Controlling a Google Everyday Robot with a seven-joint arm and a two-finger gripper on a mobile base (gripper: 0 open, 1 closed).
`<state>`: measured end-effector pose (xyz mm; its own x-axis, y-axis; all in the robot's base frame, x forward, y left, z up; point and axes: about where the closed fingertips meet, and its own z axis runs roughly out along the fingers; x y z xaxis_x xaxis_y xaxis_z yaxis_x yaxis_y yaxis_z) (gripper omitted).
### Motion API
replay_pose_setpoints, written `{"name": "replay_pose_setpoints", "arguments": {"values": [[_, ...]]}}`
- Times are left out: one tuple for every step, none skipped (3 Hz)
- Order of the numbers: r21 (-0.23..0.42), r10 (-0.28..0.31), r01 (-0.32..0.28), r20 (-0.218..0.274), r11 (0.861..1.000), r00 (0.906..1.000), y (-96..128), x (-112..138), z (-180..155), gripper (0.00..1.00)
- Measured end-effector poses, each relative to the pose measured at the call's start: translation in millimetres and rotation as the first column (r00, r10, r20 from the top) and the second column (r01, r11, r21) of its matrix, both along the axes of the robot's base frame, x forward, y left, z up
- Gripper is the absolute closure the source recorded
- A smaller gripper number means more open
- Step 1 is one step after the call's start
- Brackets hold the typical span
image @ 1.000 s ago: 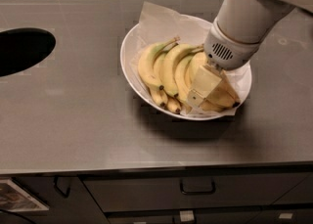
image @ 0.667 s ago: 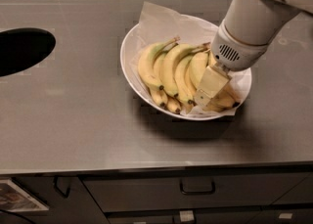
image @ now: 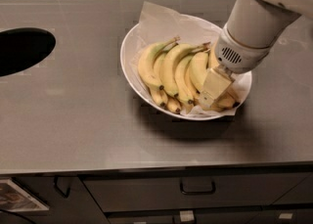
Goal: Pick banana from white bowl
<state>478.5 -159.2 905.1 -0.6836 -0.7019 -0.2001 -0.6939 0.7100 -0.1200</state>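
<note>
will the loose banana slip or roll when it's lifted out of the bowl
Probably stiff enough to lift as one piece: the banana looks plump. Its smooth curved skin may slip or swing under the gripper, low at the right of the white bowl. The crumpled paper likely stops rolling.

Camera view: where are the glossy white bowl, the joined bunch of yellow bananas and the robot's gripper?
glossy white bowl (image: 124, 64), camera view, bare left rim.
joined bunch of yellow bananas (image: 168, 69), camera view, middle banana's body.
gripper (image: 209, 98), camera view, its tip, inside the bowl's right side.
</note>
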Motion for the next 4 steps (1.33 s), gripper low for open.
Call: {"name": "replay_pose_setpoints", "arguments": {"values": [[-0.002, 0.005, -0.005, -0.017, 1.0, 0.9998, 1.9, 2.8, -6.9, 0.31], [0.003, 0.021, -0.021, -0.03, 1.0, 0.9993, 4.6, 4.6, -12.7, 0.5], [0.003, 0.021, -0.021, -0.03, 1.0, 0.9993, 4.6, 4.6, -12.7, 0.73], [0.016, 0.03, -0.03, -0.021, 0.999, 0.9993, 3.5, 3.3, -7.7, 0.96]]}}
